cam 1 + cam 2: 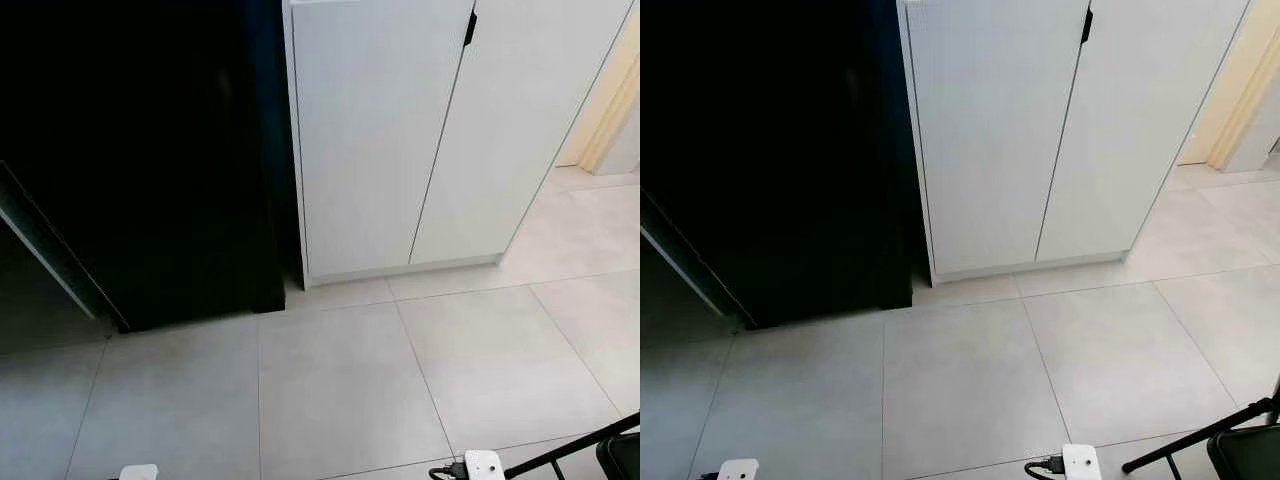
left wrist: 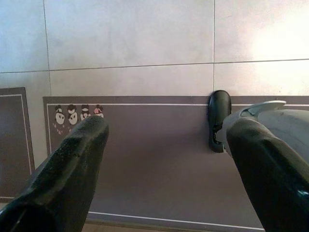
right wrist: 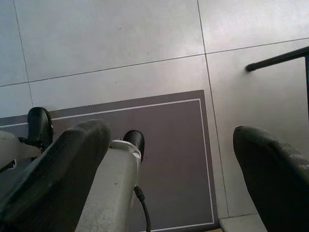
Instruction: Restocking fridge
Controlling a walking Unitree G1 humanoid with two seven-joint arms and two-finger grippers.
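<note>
From the head camera I see the black fridge (image 1: 140,160) filling the view from nine to twelve o'clock, its front dark and featureless, standing on pale grey floor tiles (image 1: 340,390). Just beside it, from twelve to two o'clock, stands a white cabinet (image 1: 400,140) with two closed doors and a small black handle (image 1: 470,28) near the top. At five o'clock a black stand leg (image 1: 570,452) crosses the tiles.

Both arms hang low. My left gripper (image 2: 164,164) points down at a grey floor mat (image 2: 159,159) with a white border line and small cartoon figures (image 2: 77,116); its jaws stand wide with nothing between them. My right gripper (image 3: 174,169) hangs over the same sort of mat (image 3: 169,145), jaws also wide and empty, with the robot's black foot (image 3: 134,140) below.
</note>
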